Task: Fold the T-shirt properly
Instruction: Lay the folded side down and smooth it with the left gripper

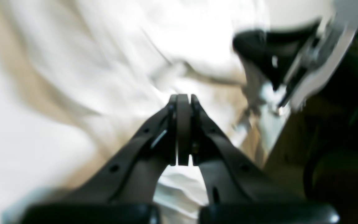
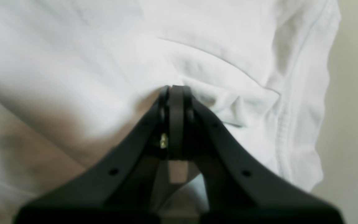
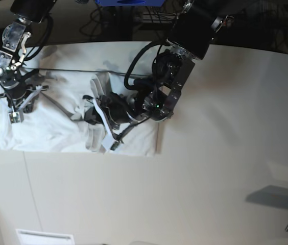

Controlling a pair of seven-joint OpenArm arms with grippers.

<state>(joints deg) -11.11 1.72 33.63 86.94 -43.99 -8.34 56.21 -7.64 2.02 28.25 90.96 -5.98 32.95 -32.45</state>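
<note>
The white T-shirt lies spread on the left part of the table, with a ridge of cloth bunched up in its middle. My left gripper sits in that ridge. In the blurred left wrist view the left gripper is shut, tips against the T-shirt. My right gripper is at the shirt's left end. The right wrist view shows the right gripper shut, with the T-shirt puckered at its tips and a stitched hem to the right.
The pale table stretches to the right and front of the shirt. A thin black cable runs along the shirt's far edge. The other arm shows blurred in the left wrist view. A white label lies at the front edge.
</note>
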